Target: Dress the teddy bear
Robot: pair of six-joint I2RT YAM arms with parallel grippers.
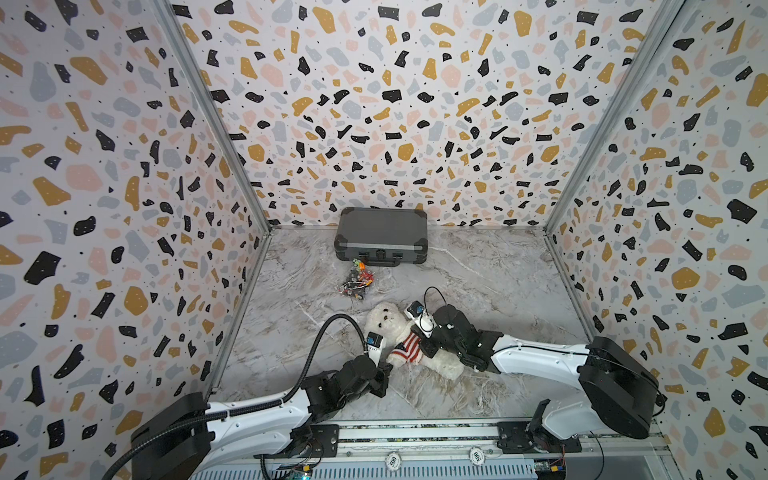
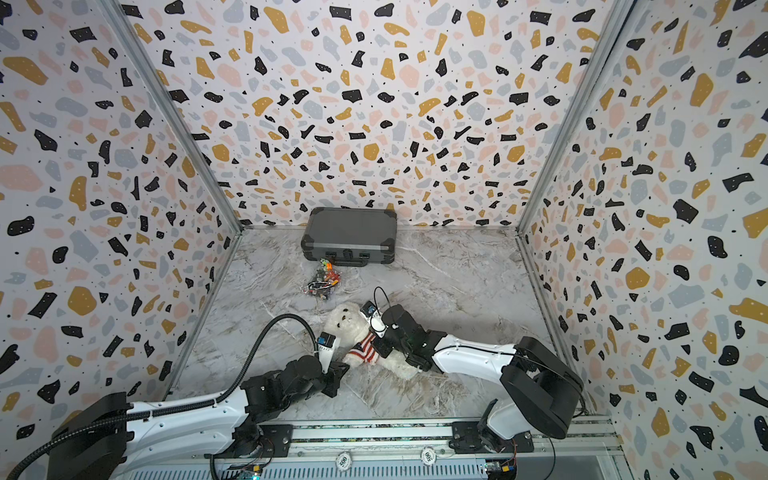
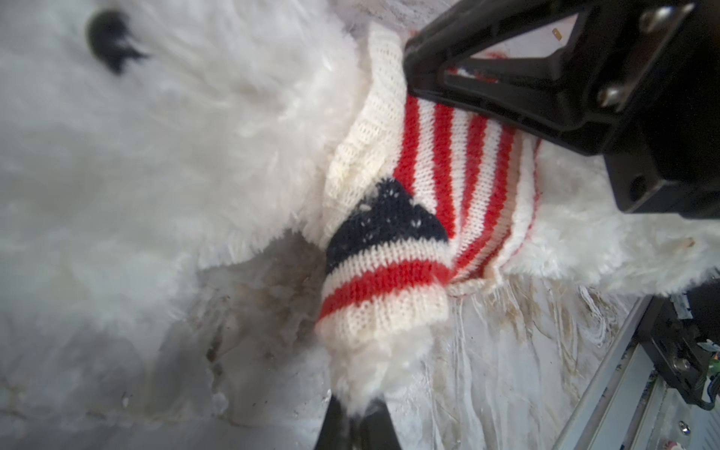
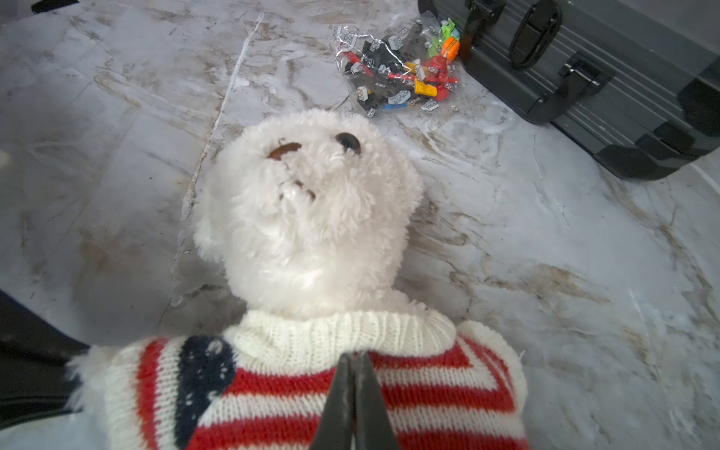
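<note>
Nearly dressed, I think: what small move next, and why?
Probably the right tool, shut at the chest, draws the sweater toward the legs. The collar already rings the neck of the teddy bear and the left tool pinches its paw, but the knit sits bunched on the chest, belly bare.

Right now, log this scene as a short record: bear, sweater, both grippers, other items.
bear: on its back on the table, head toward the far edge
sweater: on the bear's torso, collar at the neck, one paw out through a sleeve
left gripper: shut on that paw's fur
right gripper: shut, tips on the sweater's chest below the collar; pinch unclear
other items: closed grey case at the table's far edge; bag of bricks in front of it
</note>
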